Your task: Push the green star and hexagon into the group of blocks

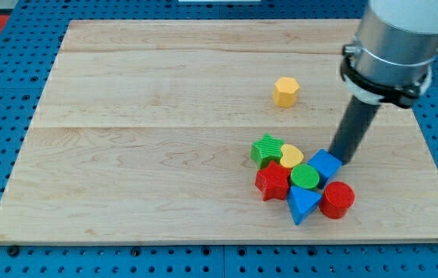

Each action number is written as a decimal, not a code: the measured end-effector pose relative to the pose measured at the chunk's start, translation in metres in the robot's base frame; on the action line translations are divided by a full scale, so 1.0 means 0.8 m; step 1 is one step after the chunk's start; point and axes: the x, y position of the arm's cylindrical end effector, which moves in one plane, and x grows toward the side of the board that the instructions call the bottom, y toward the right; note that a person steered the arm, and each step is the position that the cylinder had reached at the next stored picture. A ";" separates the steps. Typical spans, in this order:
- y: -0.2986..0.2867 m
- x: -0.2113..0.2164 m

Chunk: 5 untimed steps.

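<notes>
A yellow hexagon (286,91) sits alone on the wooden board (164,154), toward the view's upper right. A green star (266,149) lies at the upper left edge of a tight group of blocks in the lower right. The group holds a yellow heart (290,156), a red star (273,181), a green cylinder (305,177), a blue cube (325,164), a blue triangle (303,204) and a red cylinder (337,199). My tip (341,159) rests against the blue cube's upper right side, well below and right of the hexagon.
The arm's grey body (395,38) hangs over the board's upper right corner. Blue pegboard (2,154) surrounds the board on all sides.
</notes>
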 end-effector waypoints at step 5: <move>-0.175 -0.018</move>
